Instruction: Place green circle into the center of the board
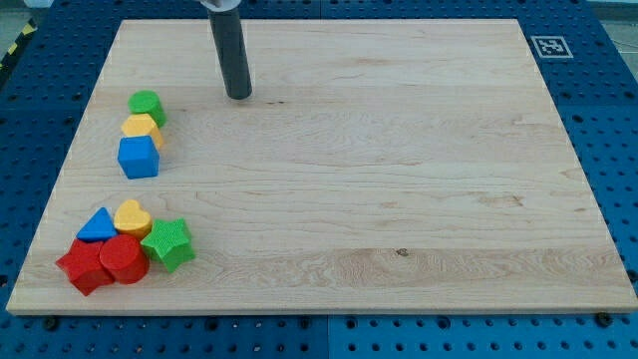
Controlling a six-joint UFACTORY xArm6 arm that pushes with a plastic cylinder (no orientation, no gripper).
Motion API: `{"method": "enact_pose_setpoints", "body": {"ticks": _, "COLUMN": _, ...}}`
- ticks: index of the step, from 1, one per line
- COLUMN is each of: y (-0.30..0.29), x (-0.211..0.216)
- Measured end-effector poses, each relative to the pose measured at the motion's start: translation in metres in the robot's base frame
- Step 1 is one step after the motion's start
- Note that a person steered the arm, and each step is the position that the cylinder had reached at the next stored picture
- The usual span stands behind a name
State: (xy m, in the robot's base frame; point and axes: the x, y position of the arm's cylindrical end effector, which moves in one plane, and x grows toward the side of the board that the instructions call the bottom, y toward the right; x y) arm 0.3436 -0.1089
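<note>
The green circle (147, 105) sits near the board's left edge, at the top of a short column of blocks. A yellow hexagon-like block (142, 129) touches it from below, and a blue cube (138, 157) lies below that. My tip (239, 96) rests on the wooden board (379, 170), to the right of the green circle and a little above it, with a clear gap between them.
At the bottom left is a cluster: a blue triangle (98, 226), a yellow heart (132, 215), a green star (167, 243), a red cylinder (124, 258) and a red star-like block (84, 267). A marker tag (549, 46) sits at the top right corner.
</note>
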Motion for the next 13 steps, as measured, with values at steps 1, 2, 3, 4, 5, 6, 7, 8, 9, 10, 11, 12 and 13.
{"method": "enact_pose_setpoints", "body": {"ticks": 1, "y": 0.0, "x": 0.0}}
{"method": "enact_pose_setpoints", "body": {"ticks": 2, "y": 0.0, "x": -0.001}}
{"method": "enact_pose_setpoints", "body": {"ticks": 3, "y": -0.036, "x": -0.042}}
{"method": "enact_pose_setpoints", "body": {"ticks": 4, "y": -0.092, "x": -0.054}}
{"method": "enact_pose_setpoints", "body": {"ticks": 5, "y": -0.154, "x": -0.039}}
{"method": "enact_pose_setpoints", "body": {"ticks": 6, "y": -0.195, "x": -0.018}}
{"method": "enact_pose_setpoints", "body": {"ticks": 7, "y": -0.195, "x": 0.016}}
{"method": "enact_pose_setpoints", "body": {"ticks": 8, "y": -0.167, "x": 0.032}}
{"method": "enact_pose_setpoints", "body": {"ticks": 9, "y": -0.133, "x": 0.055}}
{"method": "enact_pose_setpoints", "body": {"ticks": 10, "y": -0.131, "x": 0.056}}
{"method": "enact_pose_setpoints", "body": {"ticks": 11, "y": -0.121, "x": 0.051}}
{"method": "enact_pose_setpoints", "body": {"ticks": 12, "y": -0.112, "x": 0.049}}
{"method": "enact_pose_setpoints", "body": {"ticks": 13, "y": -0.114, "x": 0.044}}
